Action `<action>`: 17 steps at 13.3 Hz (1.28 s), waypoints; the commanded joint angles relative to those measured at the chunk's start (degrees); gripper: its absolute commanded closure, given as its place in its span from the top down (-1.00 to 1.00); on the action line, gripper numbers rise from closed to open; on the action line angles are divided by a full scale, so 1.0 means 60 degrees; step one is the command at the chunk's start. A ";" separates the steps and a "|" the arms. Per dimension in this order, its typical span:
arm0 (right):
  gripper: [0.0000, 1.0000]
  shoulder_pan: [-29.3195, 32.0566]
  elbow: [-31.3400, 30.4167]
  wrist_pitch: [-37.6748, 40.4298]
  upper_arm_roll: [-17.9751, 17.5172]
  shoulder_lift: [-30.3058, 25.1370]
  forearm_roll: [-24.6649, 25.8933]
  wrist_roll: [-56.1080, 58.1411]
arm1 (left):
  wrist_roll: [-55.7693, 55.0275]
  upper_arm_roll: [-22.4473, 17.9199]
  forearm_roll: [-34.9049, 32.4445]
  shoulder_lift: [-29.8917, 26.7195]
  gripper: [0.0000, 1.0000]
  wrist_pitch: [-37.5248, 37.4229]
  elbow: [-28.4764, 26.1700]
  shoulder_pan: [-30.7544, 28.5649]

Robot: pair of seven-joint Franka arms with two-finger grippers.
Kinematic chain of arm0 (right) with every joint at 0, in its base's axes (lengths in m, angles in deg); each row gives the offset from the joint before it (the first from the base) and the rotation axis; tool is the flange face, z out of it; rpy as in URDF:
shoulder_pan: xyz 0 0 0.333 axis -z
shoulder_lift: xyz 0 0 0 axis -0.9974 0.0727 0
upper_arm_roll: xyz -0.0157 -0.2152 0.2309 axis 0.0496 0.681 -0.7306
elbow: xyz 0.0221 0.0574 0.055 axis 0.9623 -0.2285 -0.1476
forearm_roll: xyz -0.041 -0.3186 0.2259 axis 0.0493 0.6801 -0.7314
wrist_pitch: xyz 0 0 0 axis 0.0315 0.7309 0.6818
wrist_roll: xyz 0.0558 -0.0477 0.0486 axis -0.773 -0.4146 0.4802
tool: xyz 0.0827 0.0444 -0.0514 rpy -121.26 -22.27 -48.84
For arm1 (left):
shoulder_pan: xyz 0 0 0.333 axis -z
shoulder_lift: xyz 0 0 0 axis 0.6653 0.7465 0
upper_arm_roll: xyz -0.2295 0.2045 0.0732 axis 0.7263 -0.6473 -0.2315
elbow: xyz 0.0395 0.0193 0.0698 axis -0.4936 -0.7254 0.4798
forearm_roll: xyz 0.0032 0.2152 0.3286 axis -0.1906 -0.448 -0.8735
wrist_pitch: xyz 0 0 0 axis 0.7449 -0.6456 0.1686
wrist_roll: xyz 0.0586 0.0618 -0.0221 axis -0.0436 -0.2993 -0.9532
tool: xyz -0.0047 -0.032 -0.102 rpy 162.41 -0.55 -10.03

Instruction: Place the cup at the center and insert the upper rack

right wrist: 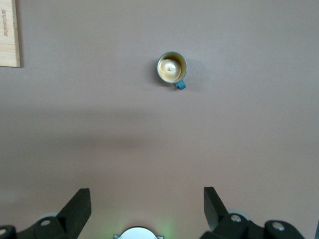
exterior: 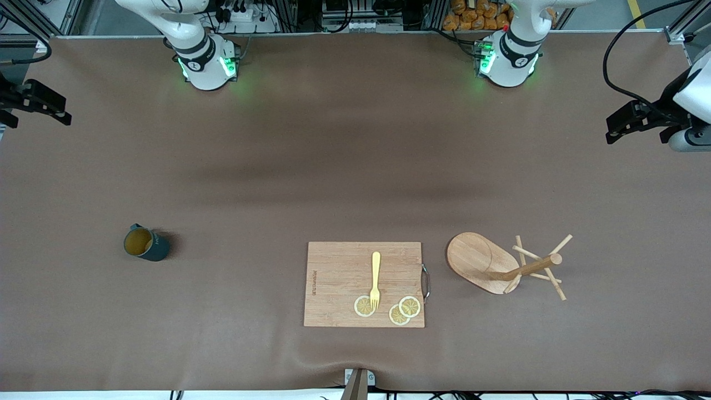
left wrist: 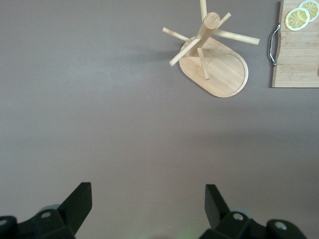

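The cup [exterior: 145,243], dark teal with a tan inside, stands upright toward the right arm's end of the table. The right wrist view shows the cup [right wrist: 172,69] from above. The upper rack [exterior: 482,260], a light wooden mug tree with an oval base, a round post and thin pegs, stands toward the left arm's end, and the left wrist view looks down on the upper rack [left wrist: 219,69]. My left gripper [left wrist: 148,189] hangs open high over bare table, well short of the rack. My right gripper [right wrist: 146,191] is open too, high over bare table near its own base, holding nothing.
A wooden cutting board [exterior: 333,266] lies between cup and rack, close to the front camera's edge. It carries a yellow fork [exterior: 376,278] and three lemon slices [exterior: 410,306]. Its metal handle [exterior: 426,283] faces the rack. My black grippers jut in at both table ends.
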 commanded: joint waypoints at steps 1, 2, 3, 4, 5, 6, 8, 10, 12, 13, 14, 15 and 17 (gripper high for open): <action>1.00 -0.0066 -0.0169 0.0169 0.0010 -0.0147 0.0150 -0.0243 | -0.0041 0.0009 0.0131 -0.0070 1.00 -0.0239 0.0184 -0.0050; 1.00 -0.0066 -0.0184 0.0170 0.0010 -0.0132 0.0135 -0.0229 | -0.0055 -0.0006 0.0131 -0.0041 1.00 -0.0283 0.0243 -0.0050; 1.00 -0.0051 -0.0184 0.0170 0.0010 -0.0132 0.0092 -0.0214 | -0.0041 -0.0006 0.0131 -0.0026 1.00 -0.0298 0.0258 -0.0065; 1.00 -0.0051 -0.0184 0.0170 -0.0004 -0.0132 0.0077 -0.0156 | -0.0026 0.0009 0.0146 -0.0026 1.00 -0.0298 0.0258 -0.0094; 1.00 -0.0051 -0.0184 0.0170 0.0010 -0.0132 0.0077 -0.0039 | 0.0047 -0.0020 0.0160 -0.0012 1.00 -0.0298 0.0258 -0.0109; 1.00 -0.0051 -0.0184 0.0184 -0.0004 -0.0132 0.0062 -0.0023 | 0.0091 -0.0064 0.0291 -0.0011 1.00 -0.0313 0.0243 -0.0124; 1.00 -0.0037 -0.0184 0.0243 -0.0005 -0.0132 -0.0083 0.0049 | 0.0033 -0.0065 0.0424 -0.0011 1.00 -0.0313 0.0199 -0.0095; 1.00 -0.0022 -0.0184 0.0141 0.0010 -0.0059 -0.0216 0.0109 | -0.0069 -0.0050 0.0730 -0.0011 1.00 -0.0313 0.0185 -0.0094; 1.00 -0.0051 -0.0199 -0.0136 0.0010 0.0043 -0.0231 0.0109 | -0.0085 -0.0050 0.0761 0.0018 1.00 -0.0298 0.0185 -0.0094; 1.00 -0.0051 -0.0199 -0.0239 0.0010 0.0189 -0.0231 0.0094 | -0.0070 -0.0050 0.0761 0.0018 1.00 -0.0298 0.0156 -0.0094; 1.00 -0.0051 -0.0199 -0.0371 -0.0004 0.0320 -0.0231 0.0094 | -0.0026 -0.0035 0.0761 0.0032 1.00 -0.0284 0.0155 -0.0080; 1.00 -0.0051 -0.0199 -0.0648 0.0010 0.0525 -0.0231 0.0094 | 0.0018 -0.0035 0.0732 0.0076 1.00 -0.0255 0.0155 -0.0080; 1.00 -0.0037 -0.0301 -0.1379 0.0010 0.0920 -0.0231 0.0108 | 0.0033 -0.0035 0.0732 0.0106 1.00 -0.0225 0.0155 -0.0080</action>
